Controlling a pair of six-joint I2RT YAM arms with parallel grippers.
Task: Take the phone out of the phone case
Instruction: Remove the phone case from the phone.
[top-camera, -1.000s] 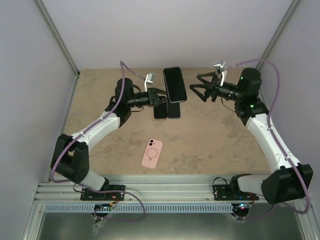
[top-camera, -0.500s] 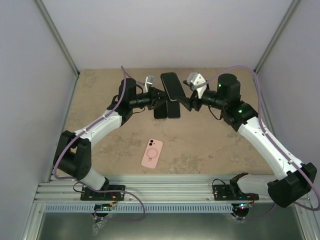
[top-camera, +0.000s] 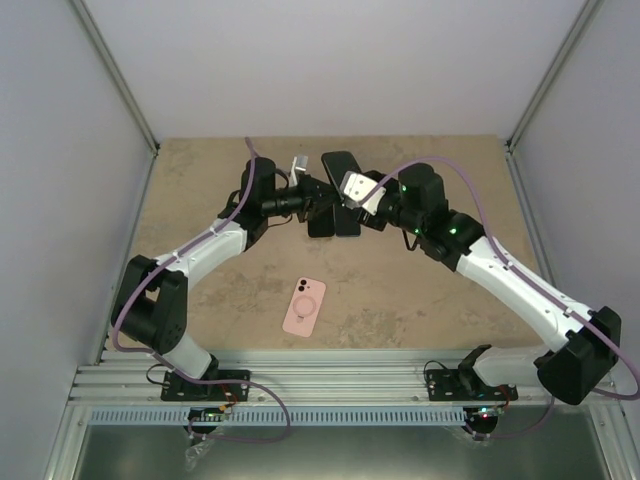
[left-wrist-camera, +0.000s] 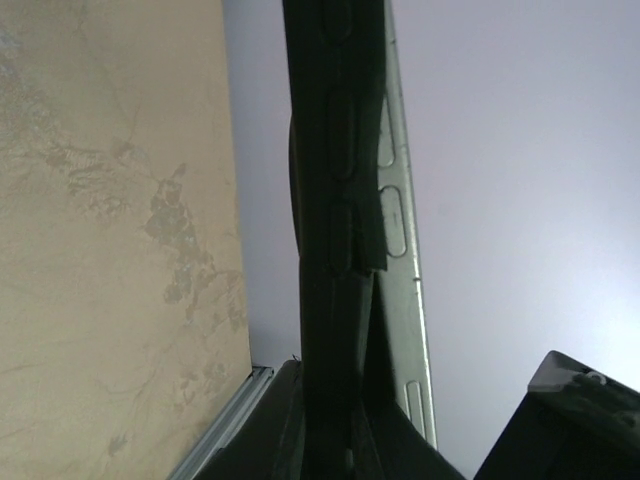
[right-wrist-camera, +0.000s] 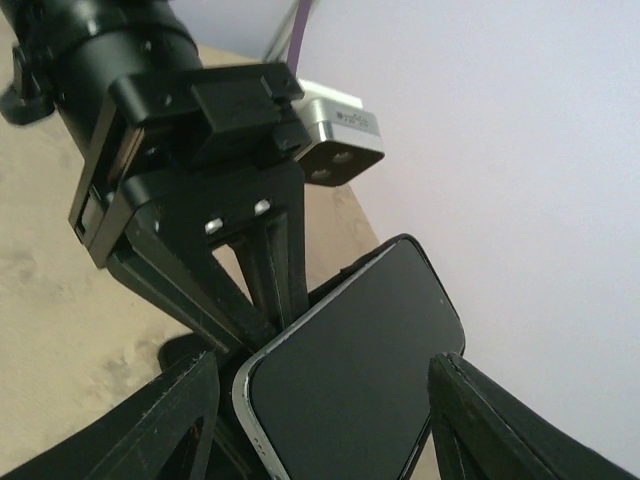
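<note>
A phone (top-camera: 338, 168) with a black screen and silver edge is held up above the back middle of the table. My left gripper (top-camera: 318, 192) is shut on it from the left. In the left wrist view the phone (left-wrist-camera: 400, 220) shows edge-on, with a black case (left-wrist-camera: 330, 200) along its side, between my left gripper's (left-wrist-camera: 345, 420) dark fingers. My right gripper (top-camera: 343, 192) is open. In the right wrist view its fingers (right-wrist-camera: 150, 430) stand on either side of the phone (right-wrist-camera: 350, 370) with gaps, and my right gripper (right-wrist-camera: 330, 425) is not touching it.
A pink phone case (top-camera: 304, 306) with a ring on its back lies flat on the table in front of the middle. Two dark rectangular patches (top-camera: 333, 222) show on the table under the held phone. Grey walls close in the back and sides.
My right arm has swung left from the back right to the phone, and its open jaws now straddle it. My left gripper has kept hold and tilted the phone slightly left.
</note>
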